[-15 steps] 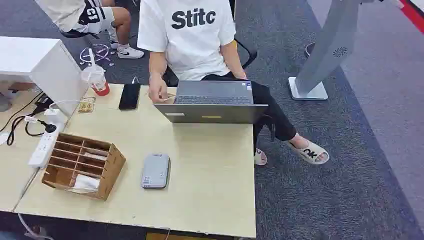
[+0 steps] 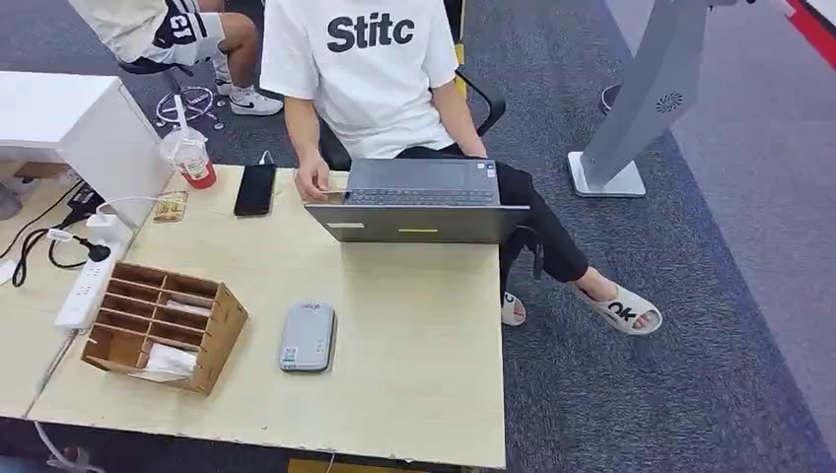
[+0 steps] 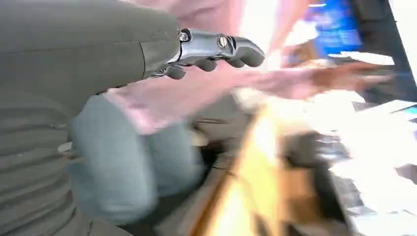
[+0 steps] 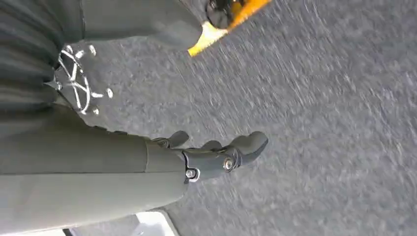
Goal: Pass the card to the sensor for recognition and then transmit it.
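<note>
On the bench (image 2: pixel 414 345) one grey sensor (image 2: pixel 307 336) lies flat near the front, just beside one wooden rack (image 2: pixel 163 325) whose slots hold the pale cards (image 2: pixel 170 361); how many cards there are is too small to tell. Across the bench one person (image 2: pixel 365 74) sits at one open laptop (image 2: pixel 419 209), a hand resting by its keyboard. One black phone (image 2: pixel 255 188), one red-based cup (image 2: pixel 191 158) and one white power strip (image 2: pixel 87 286) sit toward the far left.

The left robot hand is raised and the right hangs low, with nothing in them. The left hand (image 3: pixel 216 51) shows its fingers slightly curled and parted in a blurred wrist view. The right hand (image 4: pixel 216 155) hangs over grey carpet (image 4: pixel 319 123), fingers loosely apart.

No card is picked yet, so the task looks barely begun. The risks, as I judge them: thin cards packed in narrow slots may come out doubled or slip from the fingers; a clumsy reach could shove the light rack or nudge the sensor; and the cables (image 2: pixel 49 246) at the left edge could snag the left arm.
</note>
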You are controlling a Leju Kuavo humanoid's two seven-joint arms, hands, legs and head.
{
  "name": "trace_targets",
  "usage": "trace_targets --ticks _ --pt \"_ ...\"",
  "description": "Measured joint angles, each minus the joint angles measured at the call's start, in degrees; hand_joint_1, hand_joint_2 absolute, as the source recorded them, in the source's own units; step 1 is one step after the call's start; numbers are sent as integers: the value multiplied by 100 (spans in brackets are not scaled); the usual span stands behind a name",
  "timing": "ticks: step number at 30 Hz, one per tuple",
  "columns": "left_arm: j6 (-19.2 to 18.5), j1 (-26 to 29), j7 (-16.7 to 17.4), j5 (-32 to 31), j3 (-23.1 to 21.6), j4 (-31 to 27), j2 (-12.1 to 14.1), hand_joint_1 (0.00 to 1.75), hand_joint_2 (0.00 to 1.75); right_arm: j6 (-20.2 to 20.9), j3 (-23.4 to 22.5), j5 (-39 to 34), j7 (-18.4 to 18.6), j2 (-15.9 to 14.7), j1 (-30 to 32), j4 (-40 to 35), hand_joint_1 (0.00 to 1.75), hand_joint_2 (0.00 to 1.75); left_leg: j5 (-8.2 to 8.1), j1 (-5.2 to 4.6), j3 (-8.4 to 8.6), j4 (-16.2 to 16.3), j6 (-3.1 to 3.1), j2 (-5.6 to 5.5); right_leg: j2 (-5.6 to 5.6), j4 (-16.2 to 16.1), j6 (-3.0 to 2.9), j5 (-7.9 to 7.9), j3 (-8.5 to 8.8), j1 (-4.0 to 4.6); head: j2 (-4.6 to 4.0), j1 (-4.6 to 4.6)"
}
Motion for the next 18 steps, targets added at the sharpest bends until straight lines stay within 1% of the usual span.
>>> trace_targets --ticks 2,4,5,6,8,10,12,14,16,18 --pt "50 270 0 -191 -627 -941 -96 0 175 57 -17 42 -5 44 -20 2 0 175 -1 -1 -1 1 2 -1 -4 0 3 -1 3 -1 0 4" --pt "237 500 4 -565 -1231 -1698 -122 0 175 68 -39 99 94 66 -41 2 0 175 -1 -1 1 3 2 2 1 0 10 5 11 -1 0 9" --pt "334 601 2 -794 -1583 -2046 -89 0 175 70 -39 120 153 79 -42 4 0 175 -1 -2 2 4 2 4 4 -1 17 10 10 -2 0 9" --pt "309 697 2 -863 -1890 -2287 -26 0 175 89 -39 160 227 81 -41 7 0 175 -1 -2 2 4 2 4 5 -1 17 10 10 -3 0 7" --pt "127 833 4 -835 -2553 -2654 203 0 175 147 -42 216 323 81 -39 13 0 175 0 -2 1 5 2 4 5 0 18 10 10 -3 0 11" --pt "96 810 4 -911 -2889 -2787 344 0 175 173 -41 274 365 85 -46 15 0 175 0 -1 3 5 2 4 5 0 17 11 10 -2 -2 9" --pt "136 786 7 -1045 -3269 -2910 580 0 175 230 -41 339 419 90 -49 26 0 175 0 0 3 5 1 4 5 1 17 11 11 -1 0 11" --pt "151 730 40 -1176 -3538 -2953 748 0 175 252 -41 383 422 90 -52 31 0 175 1 0 4 5 1 4 5 1 17 11 10 -1 0 7" --pt "125 558 292 -1480 -3790 -2934 947 0 175 334 -31 474 437 88 -55 31 0 175 3 0 2 5 1 3 5 1 17 11 6 -1 0 11" --pt "66 197 746 -1891 -4006 -2817 1223 0 175 424 -6 597 437 88 -65 31 0 175 8 -2 3 5 9 1 0 0 18 11 6 -2 0 11"
